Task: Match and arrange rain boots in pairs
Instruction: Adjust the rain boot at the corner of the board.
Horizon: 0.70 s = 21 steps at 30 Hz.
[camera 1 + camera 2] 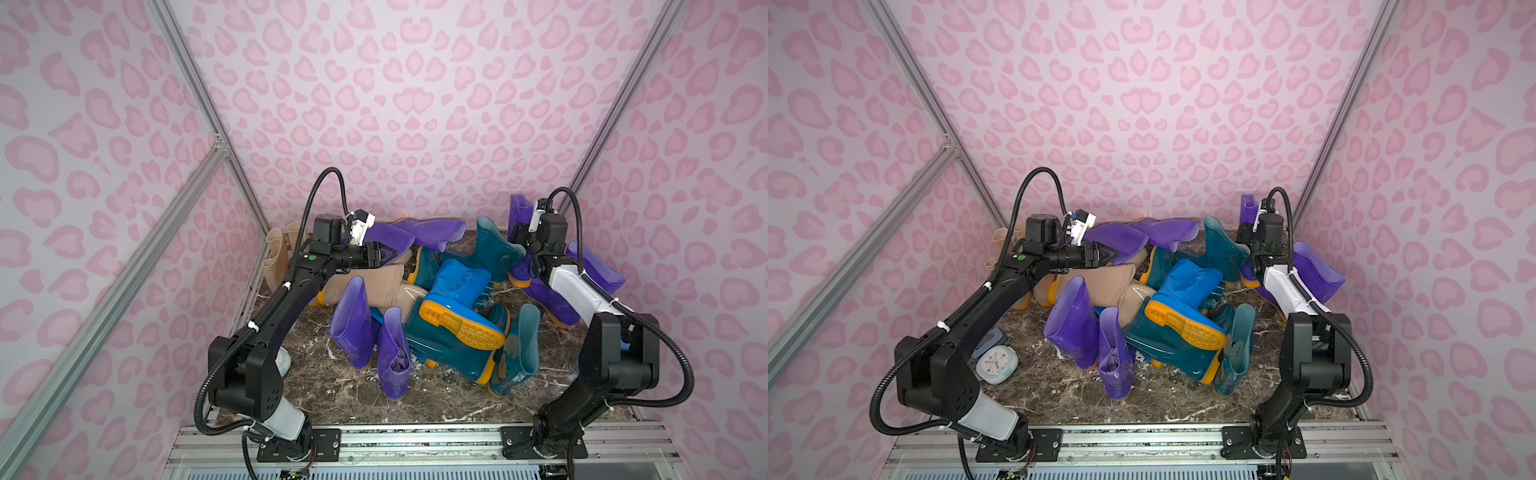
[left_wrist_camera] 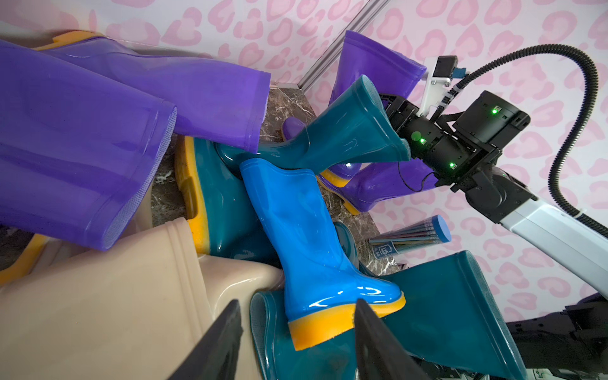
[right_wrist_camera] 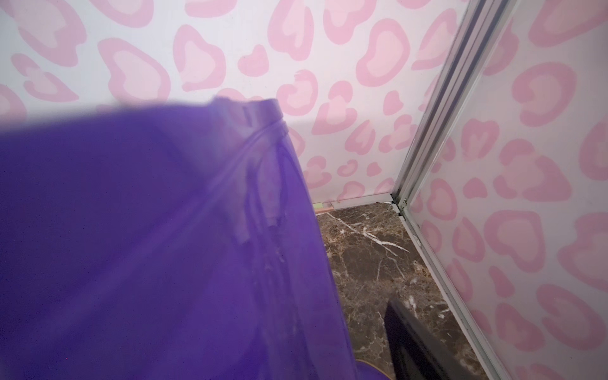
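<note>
Purple boot (image 1: 392,361) fronts the heap on the counter (image 1: 332,399). Left gripper (image 1: 390,256) hovers spread above a beige boot (image 1: 365,286); right gripper (image 1: 519,235), spread, sits beside the upright purple boot (image 1: 521,208) in the back corner.

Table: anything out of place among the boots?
Yes. A pale alarm clock lies by the left arm, and a tube of pencils lies near the right arm; neither is a boot.

light: bright, even | glare: blue boot (image 2: 306,237) | blur: purple boot (image 3: 148,246), right wrist view
</note>
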### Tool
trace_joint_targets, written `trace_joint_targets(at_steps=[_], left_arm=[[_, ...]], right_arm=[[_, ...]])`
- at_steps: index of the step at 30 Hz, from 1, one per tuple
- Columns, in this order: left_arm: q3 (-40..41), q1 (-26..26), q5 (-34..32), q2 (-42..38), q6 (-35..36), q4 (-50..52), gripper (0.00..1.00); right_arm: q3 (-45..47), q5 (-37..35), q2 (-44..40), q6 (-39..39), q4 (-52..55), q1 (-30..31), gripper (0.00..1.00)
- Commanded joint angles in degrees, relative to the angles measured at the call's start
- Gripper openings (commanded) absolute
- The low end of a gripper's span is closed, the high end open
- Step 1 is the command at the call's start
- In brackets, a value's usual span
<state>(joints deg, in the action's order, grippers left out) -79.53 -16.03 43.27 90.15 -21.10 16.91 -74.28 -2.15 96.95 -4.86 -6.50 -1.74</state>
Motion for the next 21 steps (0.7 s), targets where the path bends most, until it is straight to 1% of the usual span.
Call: trace_joint_targets(at_steps=[1, 2, 3, 4, 5, 6, 7, 9, 13, 18, 21], left_arm=[[-0.5, 0.0, 0.0, -0.1, 0.9, -0.5, 0.57], [-0.5, 0.0, 0.0, 0.0, 1.0, -0.5, 0.57], [-0.5, 0.0, 0.0, 0.0, 1.1, -0.4, 0.57], [-0.5, 0.0, -0.1, 0.0, 1.2, -0.3, 0.57], [-0.5, 0.0, -0.1, 0.1, 1.3, -0.2, 0.57], [-0.5, 0.0, -0.2, 0.1, 1.3, -0.2, 0.57], [-0.5, 0.0, -0.2, 0.2, 1.3, -0.2, 0.57], [-0.6, 0.0, 0.0, 0.4, 1.2, -0.2, 0.56], [-0.7, 0.0, -0.2, 0.8, 1.4, 0.0, 0.56], [-1.0, 0.0, -0.2, 1.3, 1.8, 0.4, 0.56], [-0.9, 0.0, -0.5, 1.2, 2.1, 0.4, 0.56]], right_arm=[[-1.4, 0.0, 1.0, 1.3, 0.6, -0.2, 0.76], [-2.2, 0.6, 1.3, 1.3, 0.6, -0.1, 0.73], [-3.1, 1.6, 1.5, 1.3, 1.4, 0.0, 0.66], [-4.2, 2.7, 1.6, 1.8, 1.5, 0.0, 0.52], [-6.0, 3.3, 2.1, 2.1, 1.3, 0.0, 0.29], [-8.2, 2.3, 3.2, 1.8, 2.4, 0.0, 0.02], [-10.9, 2.0, 4.4, 1.4, 3.7, -0.2, 0.0], [-17.4, 1.7, 7.5, 0.6, 6.6, -0.6, 0.0], [-27.6, 1.4, 12.4, -1.0, 6.4, -0.6, 0.0], [-43.6, 0.4, 21.7, -0.9, 9.1, -0.3, 0.0], [-49.7, -1.8, 26.4, 0.2, 9.7, -0.5, 0.0]])
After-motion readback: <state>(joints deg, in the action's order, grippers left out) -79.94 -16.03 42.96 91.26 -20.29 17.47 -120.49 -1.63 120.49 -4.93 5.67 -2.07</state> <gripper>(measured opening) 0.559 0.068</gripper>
